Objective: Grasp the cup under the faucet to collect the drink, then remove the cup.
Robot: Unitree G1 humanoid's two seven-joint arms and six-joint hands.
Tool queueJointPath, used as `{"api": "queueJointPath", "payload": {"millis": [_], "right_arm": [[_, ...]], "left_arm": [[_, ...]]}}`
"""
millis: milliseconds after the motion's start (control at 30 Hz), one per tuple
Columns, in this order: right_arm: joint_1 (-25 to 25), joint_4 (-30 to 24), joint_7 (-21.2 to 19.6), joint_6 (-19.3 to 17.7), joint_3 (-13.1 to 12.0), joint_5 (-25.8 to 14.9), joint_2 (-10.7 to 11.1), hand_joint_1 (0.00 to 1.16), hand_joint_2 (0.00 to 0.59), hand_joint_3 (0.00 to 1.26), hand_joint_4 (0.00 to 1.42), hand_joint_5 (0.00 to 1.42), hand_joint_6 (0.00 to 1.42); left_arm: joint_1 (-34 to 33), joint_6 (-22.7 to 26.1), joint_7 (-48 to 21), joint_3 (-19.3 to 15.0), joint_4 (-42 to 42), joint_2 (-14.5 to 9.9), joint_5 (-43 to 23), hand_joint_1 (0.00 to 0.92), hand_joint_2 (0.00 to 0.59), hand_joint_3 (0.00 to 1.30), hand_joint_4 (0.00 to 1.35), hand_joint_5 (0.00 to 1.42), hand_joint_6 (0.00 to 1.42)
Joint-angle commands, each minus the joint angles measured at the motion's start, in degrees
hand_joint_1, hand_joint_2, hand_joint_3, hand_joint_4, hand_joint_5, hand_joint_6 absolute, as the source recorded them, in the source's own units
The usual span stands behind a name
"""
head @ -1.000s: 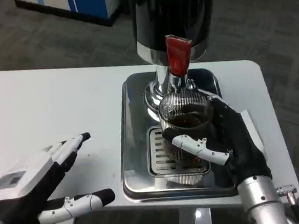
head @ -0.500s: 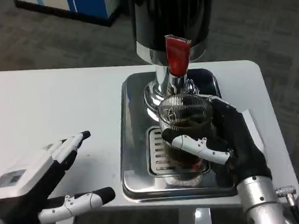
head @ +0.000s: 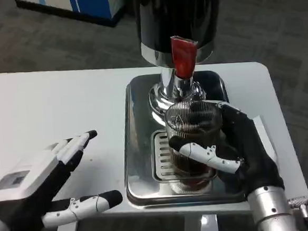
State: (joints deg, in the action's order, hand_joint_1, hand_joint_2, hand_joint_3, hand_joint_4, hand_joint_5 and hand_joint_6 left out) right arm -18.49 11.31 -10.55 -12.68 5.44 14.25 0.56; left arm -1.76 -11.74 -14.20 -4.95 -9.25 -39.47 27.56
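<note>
Grey patterned carpet floor (head: 275, 27) beyond white table (head: 52, 101); blue-and-white cabinet (head: 77, 4) at upper left.

White table (head: 63, 100) w/ rounded corners carries everything. On it, directly under the right hand (head: 246, 151), sits a shiny steel drip tray (head: 140, 148) w/ slotted grate (head: 162, 157). Left hand (head: 37, 187) hovers at table's near edge, just left of tray. Dispenser base (head: 166, 96) stands on tray, just beyond right hand.
</note>
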Motion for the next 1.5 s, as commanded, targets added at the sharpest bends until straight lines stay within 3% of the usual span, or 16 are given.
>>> {"api": "queueJointPath", "payload": {"millis": [33,500,1167,1500], "right_arm": [[2.4,-2.2,0.3,1.2,0.5,0.5,-0.1,0.92,0.15,0.64,0.67,0.87,0.94],[4.7,-6.3,1.0,1.8,2.1,1.4,-0.1,0.91,0.148,0.64,0.67,0.87,0.97],[6.6,-10.0,2.9,2.0,2.2,0.9,0.0,0.9,0.154,0.65,0.67,0.88,0.99],[8.4,-14.9,5.0,3.1,2.9,0.6,-0.4,0.9,0.156,0.65,0.68,0.88,1.0]], "left_arm": [[1.1,0.6,-1.2,0.0,-3.4,-0.3,0.1,0.0,0.064,0.0,0.0,0.0,0.0],[0.8,3.2,-3.2,-0.5,-8.5,0.0,-0.4,0.0,0.065,0.0,0.0,0.0,0.0],[2.0,3.9,-3.4,-1.2,-10.8,0.2,-0.8,0.0,0.065,0.0,0.0,0.0,0.0],[3.7,4.8,-4.4,-3.5,-13.9,-0.4,-2.5,0.0,0.065,0.0,0.0,0.0,0.0]]}}
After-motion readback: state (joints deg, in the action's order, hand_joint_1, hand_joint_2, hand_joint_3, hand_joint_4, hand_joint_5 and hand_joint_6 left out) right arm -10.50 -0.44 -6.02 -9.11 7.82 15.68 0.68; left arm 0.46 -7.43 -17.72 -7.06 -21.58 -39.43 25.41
